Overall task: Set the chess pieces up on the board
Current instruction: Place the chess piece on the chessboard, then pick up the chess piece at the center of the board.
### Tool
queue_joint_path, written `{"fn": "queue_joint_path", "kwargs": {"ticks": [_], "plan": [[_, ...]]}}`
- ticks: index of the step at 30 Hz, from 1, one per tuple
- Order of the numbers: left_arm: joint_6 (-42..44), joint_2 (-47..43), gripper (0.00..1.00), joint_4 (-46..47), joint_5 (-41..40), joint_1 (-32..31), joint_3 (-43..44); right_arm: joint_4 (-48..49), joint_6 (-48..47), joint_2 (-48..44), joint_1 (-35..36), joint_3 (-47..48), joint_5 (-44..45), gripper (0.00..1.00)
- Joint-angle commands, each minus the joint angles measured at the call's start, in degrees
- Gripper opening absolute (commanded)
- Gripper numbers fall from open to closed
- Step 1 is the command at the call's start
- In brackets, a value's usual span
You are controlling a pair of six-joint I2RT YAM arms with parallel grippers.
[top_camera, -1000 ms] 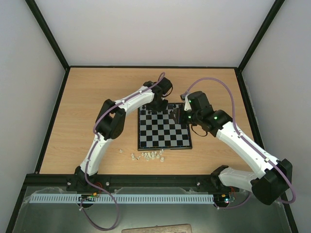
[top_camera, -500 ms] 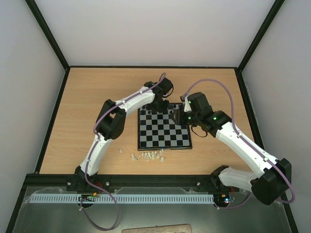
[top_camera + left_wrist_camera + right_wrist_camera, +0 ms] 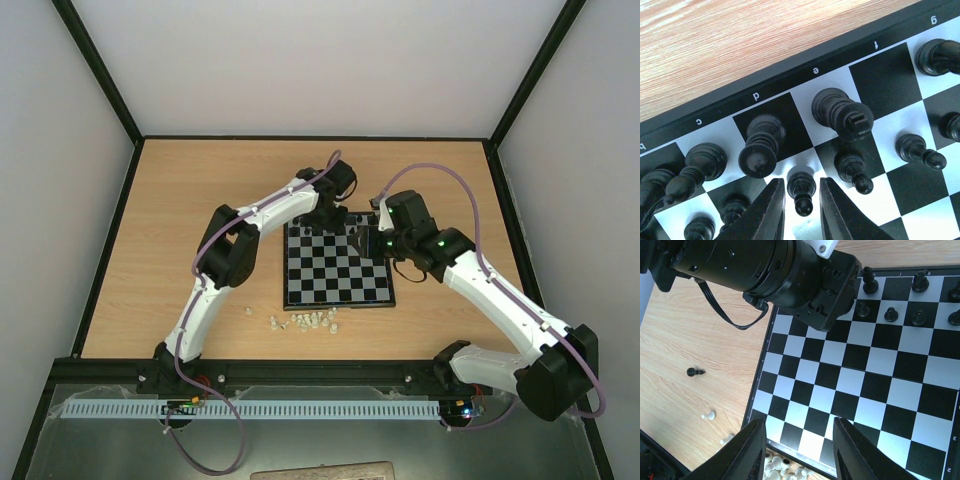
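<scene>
The board (image 3: pixel 335 268) lies mid-table, with black chess pieces in its two far rows. In the left wrist view the king (image 3: pixel 842 112), queen (image 3: pixel 760 147), a bishop (image 3: pixel 695 167) and pawns (image 3: pixel 855 170) stand upright on their squares. My left gripper (image 3: pixel 801 181) hangs low over the far rows, its jaws slightly parted around a standing black pawn (image 3: pixel 802 192), with a thin gap on each side. My right gripper (image 3: pixel 799 421) hovers open and holds nothing above the board's bare near squares (image 3: pixel 850 385). One black pawn (image 3: pixel 695 372) lies on the wood left of the board.
A cluster of whitish pieces (image 3: pixel 305 322) lies on the table in front of the board's near edge, with one more (image 3: pixel 247 310) off to the left. The left arm's wrist (image 3: pixel 780 275) hangs over the board's far left corner, close to the right gripper.
The left gripper's jaws have opened a little off the black pawn, which stays standing on its square. Both arms have hardly moved.
</scene>
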Motion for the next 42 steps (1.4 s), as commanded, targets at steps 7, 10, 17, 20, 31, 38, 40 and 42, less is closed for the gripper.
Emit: {"fn": "queue_joint_path", "kwargs": {"ticks": [7,10,17,20,31,38,40,42], "plan": [[-1.91,-9.16,0.32,-1.84,-2.2,-0.19,-0.14,0.21,-0.99,0.36,-0.77,-0.72,-1.52,0.38],[-3.11,-16.27,0.4,-0.65,-4.69,-0.29,-4.16,0.02,-1.21,-0.15,-0.87,-0.5,-1.71,0.39],[-11.6,-36.04,0.5,1.9,-11.17,1.71,-23.25,1.2,-1.26,-0.18,-0.87,-0.57,-4.11,0.42],[-16.83,-44.69,0.53,5.3,-11.76,3.28,-35.11,3.72,-1.17,1.12,-0.87,-1.38,-9.14,0.44],[-38.29,-75.05,0.62,5.92,-18.38,9.87,-67.28,22.49,-0.48,16.68,6.89,0.27,-23.63,0.5],[-40.05,-91.36,0.69,4.0,-20.09,11.22,-68.56,29.51,-12.1,37.25,16.15,10.99,-17.69,0.49],[-39.55,-93.51,0.69,1.76,-20.48,11.27,-66.93,30.11,-15.41,42.64,16.83,14.39,-16.92,0.49],[-38.44,-95.5,0.69,1.03,-19.75,11.23,-65.9,29.35,-19.86,46.14,17.72,17.8,-17.05,0.54]]}}
